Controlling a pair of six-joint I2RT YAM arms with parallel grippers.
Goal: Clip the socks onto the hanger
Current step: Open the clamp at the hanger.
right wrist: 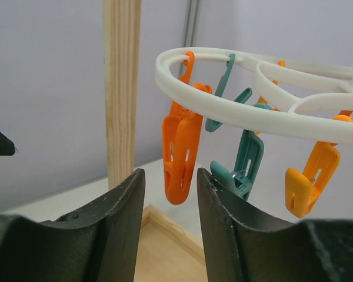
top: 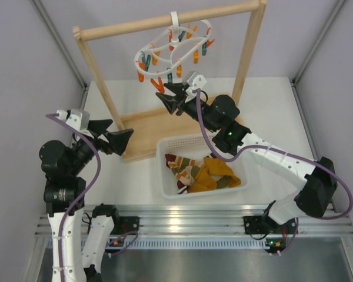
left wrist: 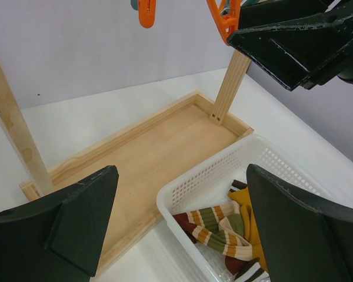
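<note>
The white oval hanger point(top: 173, 50) hangs by its hook from the wooden rail, with orange and teal pegs dangling. My right gripper point(top: 167, 94) is raised under its near-left rim, open and empty. In the right wrist view its jaws point(right wrist: 169, 176) stand either side of the lower end of an orange peg point(right wrist: 181, 153), not touching it, below the ring point(right wrist: 235, 111). The socks lie in a white basket: a mustard one point(top: 209, 176) and a striped one point(top: 179, 164), also in the left wrist view point(left wrist: 223, 226). My left gripper point(top: 122, 128) is open and empty, left of the basket and above the table point(left wrist: 182, 169).
The white basket point(top: 165, 147) stands at the table's front middle. The wooden frame's base tray point(top: 147, 126) lies behind it, with uprights at left point(top: 100, 76) and right point(top: 250, 53). A teal peg point(right wrist: 247, 158) and another orange peg point(right wrist: 309, 182) hang right of the one between my fingers.
</note>
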